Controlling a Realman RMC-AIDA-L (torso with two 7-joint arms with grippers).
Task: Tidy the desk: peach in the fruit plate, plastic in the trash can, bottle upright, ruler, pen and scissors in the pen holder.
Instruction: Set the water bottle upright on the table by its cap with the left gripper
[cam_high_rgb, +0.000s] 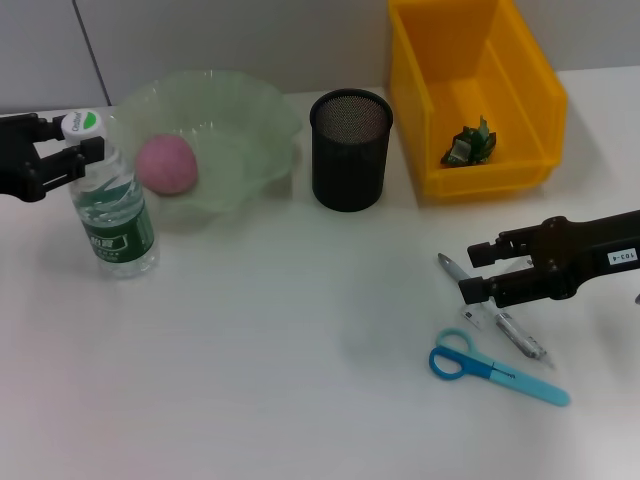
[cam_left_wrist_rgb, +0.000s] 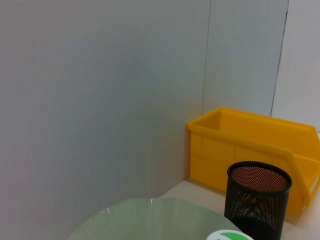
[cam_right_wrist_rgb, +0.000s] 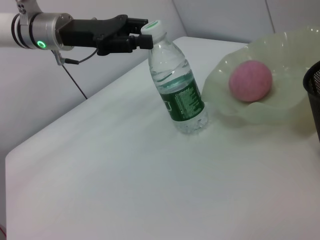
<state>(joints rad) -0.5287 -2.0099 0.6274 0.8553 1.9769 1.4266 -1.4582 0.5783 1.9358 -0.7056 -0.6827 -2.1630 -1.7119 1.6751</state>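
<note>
Bottle (cam_high_rgb: 115, 215): upright on tabletop (cam_high_rgb: 250, 350), cap pinched by left claw (cam_high_rgb: 72, 150) to steady it. Right claw (cam_high_rgb: 478, 272): spread wide, empty, above pen (cam_high_rgb: 495, 310) beside scissors (cam_high_rgb: 495, 368), poised for pickup.

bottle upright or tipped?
Upright: the bottle stands on its base, cap up, left tool at the cap.
</note>
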